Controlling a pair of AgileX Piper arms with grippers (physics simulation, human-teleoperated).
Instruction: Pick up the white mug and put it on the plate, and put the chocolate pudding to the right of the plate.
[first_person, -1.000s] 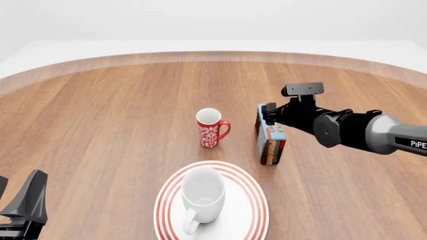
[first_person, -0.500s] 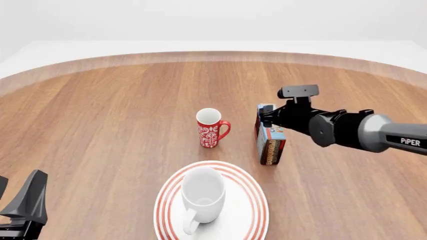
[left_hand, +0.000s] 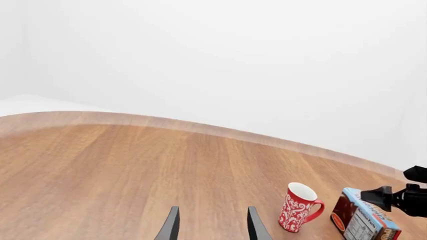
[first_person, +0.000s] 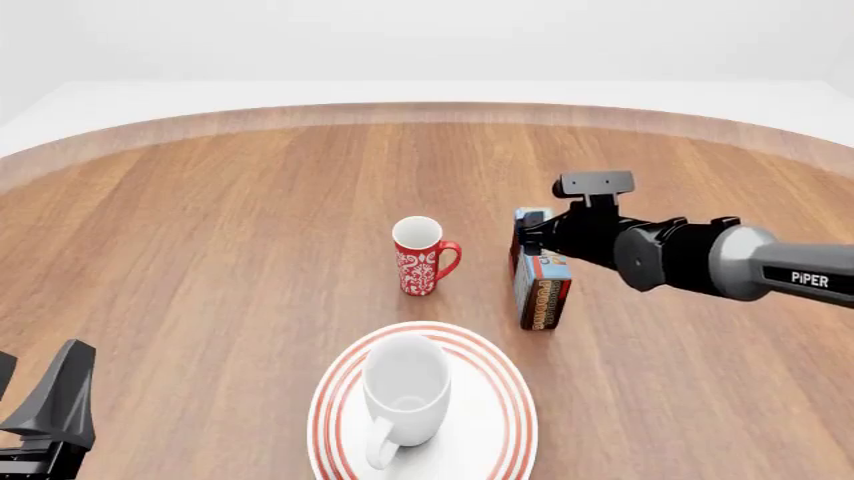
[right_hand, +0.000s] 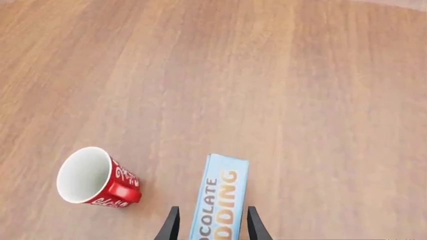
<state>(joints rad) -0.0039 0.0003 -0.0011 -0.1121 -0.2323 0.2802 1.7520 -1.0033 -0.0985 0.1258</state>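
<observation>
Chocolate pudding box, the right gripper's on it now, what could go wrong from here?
The chocolate pudding stands on edge, so a skewed squeeze from the right gripper might tip it. The red mug stands close beside it, and a swing toward it could knock it. The white mug already sits on the plate; carrying the box low over them risks a bump.

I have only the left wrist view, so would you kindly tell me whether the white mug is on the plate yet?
Observer: Yes, the white mug stands upright on the plate, with its handle toward the arms' side.
Operator: Thank you; how does the other arm stand?
Observer: The right pincer is open, with one finger on each side of the pudding box at its top edge. A gap shows beside one finger.
</observation>
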